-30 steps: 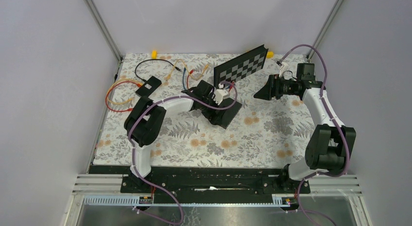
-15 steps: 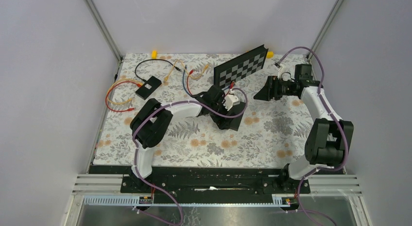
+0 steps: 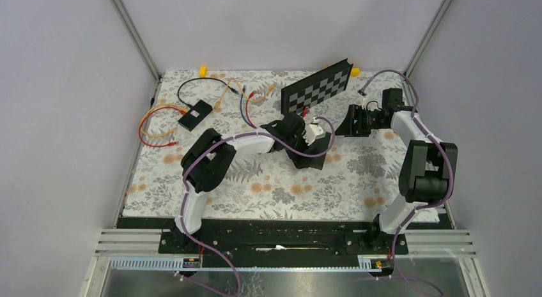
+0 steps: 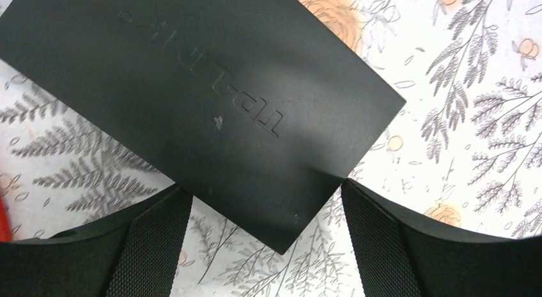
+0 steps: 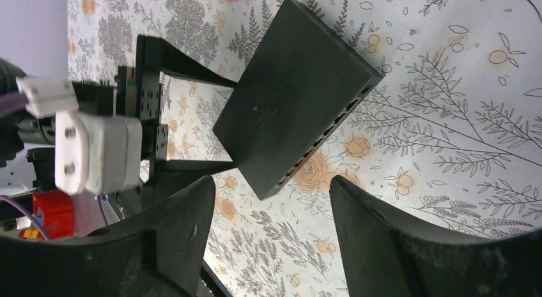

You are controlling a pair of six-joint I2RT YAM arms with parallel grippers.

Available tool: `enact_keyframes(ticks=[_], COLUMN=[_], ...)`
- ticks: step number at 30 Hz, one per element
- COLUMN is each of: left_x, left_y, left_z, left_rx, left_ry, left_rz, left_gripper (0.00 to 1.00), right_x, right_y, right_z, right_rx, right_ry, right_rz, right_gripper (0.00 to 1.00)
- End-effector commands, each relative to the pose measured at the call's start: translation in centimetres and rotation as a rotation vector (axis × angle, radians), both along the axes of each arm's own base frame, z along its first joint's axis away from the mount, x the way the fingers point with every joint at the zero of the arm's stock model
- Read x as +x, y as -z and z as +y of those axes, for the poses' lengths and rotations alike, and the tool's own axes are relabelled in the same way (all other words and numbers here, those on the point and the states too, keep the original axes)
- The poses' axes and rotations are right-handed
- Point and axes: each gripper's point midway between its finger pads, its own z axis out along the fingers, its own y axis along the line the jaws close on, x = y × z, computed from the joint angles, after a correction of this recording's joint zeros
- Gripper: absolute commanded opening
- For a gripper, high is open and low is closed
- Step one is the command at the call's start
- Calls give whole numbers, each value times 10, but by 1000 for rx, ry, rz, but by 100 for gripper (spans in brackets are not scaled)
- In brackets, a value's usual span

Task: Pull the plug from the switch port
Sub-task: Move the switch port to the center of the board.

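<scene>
The switch [image 4: 211, 105] is a flat black box lying on the flowered table cover. My left gripper [image 4: 265, 195] is down at it, open, its fingers [image 4: 153, 246] against the two sides of one corner. In the right wrist view the switch [image 5: 294, 99] shows a row of ports [image 5: 326, 134] along the edge that faces my right gripper [image 5: 271, 188], which is open and empty, a short way off. No plug shows in those ports; the plug is out of view. From above, the left gripper [image 3: 321, 149] covers most of the switch [image 3: 305, 161], and the right gripper [image 3: 343, 126] is just right of it.
A checkerboard panel [image 3: 317, 87] leans at the back, close behind both grippers. A small black box [image 3: 195, 115] and loose red, yellow, black and blue cables [image 3: 156, 128] lie at the back left. A yellow piece [image 3: 203, 71] sits by the far edge.
My left arm has stretched to the right, and the switch under it has shifted right with it. The right arm has drawn its elbow in, and its gripper has come down.
</scene>
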Motion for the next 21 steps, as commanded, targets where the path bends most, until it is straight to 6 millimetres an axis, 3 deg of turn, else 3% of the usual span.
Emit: enact_keyframes(ticks=[1, 9, 15, 21], left_x=[-21, -54, -38, -19], left_y=[-1, -12, -25, -38], left_z=[-33, -68, -59, -38], left_rx=[-22, -34, -13, -18], left_ry=[91, 113, 13, -91], left_rz=[-29, -21, -106, -191], left_gripper=[87, 87, 88, 96], right_x=[8, 9, 8, 9], right_y=[-6, -8, -8, -5], right_z=[-7, -11, -11, -14], right_rx=[-39, -63, -63, -80], right_ry=[28, 34, 33, 43], right_rz=[-27, -45, -46, -39], right_gripper=[73, 73, 73, 73])
